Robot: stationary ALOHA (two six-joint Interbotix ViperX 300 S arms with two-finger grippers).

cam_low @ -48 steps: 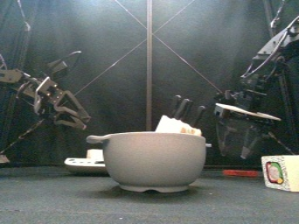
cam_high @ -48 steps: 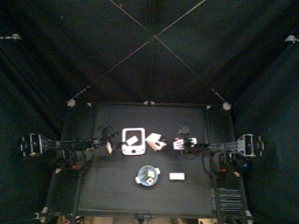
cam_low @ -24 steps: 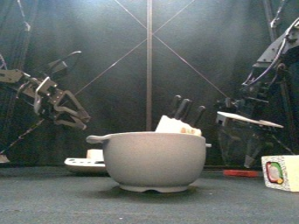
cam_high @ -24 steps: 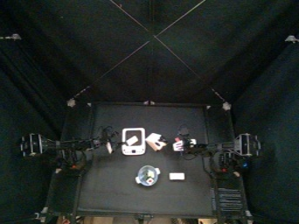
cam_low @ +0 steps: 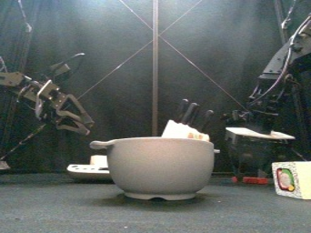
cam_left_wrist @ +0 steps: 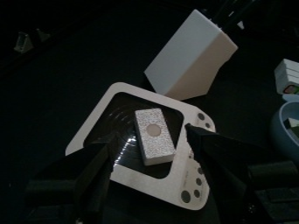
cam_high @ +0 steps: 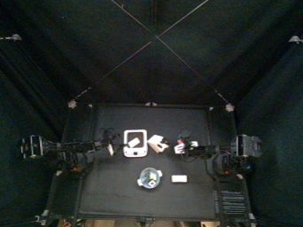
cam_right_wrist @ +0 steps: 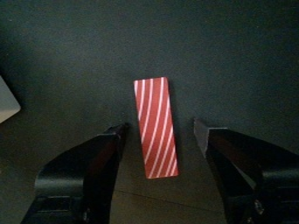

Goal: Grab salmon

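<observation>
Between the spread jaws of the right claw (cam_right_wrist: 156, 150) lay the salmon (cam_right_wrist: 156, 127), a flat, thin rectangular piece striped red and pale, resting on the dark matte bench (cam_right_wrist: 70, 52) toward its right side; the jaws stood wide apart and had not touched it. Because the piece looked so low and slim, the likeliest trouble was the jaws closing above it and catching nothing, or one jaw landing first and nudging it askew across the smooth surface. A descent slightly off line could also pinch only a corner, letting it pivot out. Near the bench's front stood a heavy grey bowl (cam_low: 155, 166) with rounded walls and a small side handle, a pale knife block standing behind it, and a small printed carton (cam_low: 292, 179) sat at the front right. Farther left, the left claw (cam_left_wrist: 152, 179) hung idle above a flat white hob (cam_left_wrist: 117, 131) carrying a pale block (cam_left_wrist: 153, 134), its jaws apart and empty, beside the knife block.
</observation>
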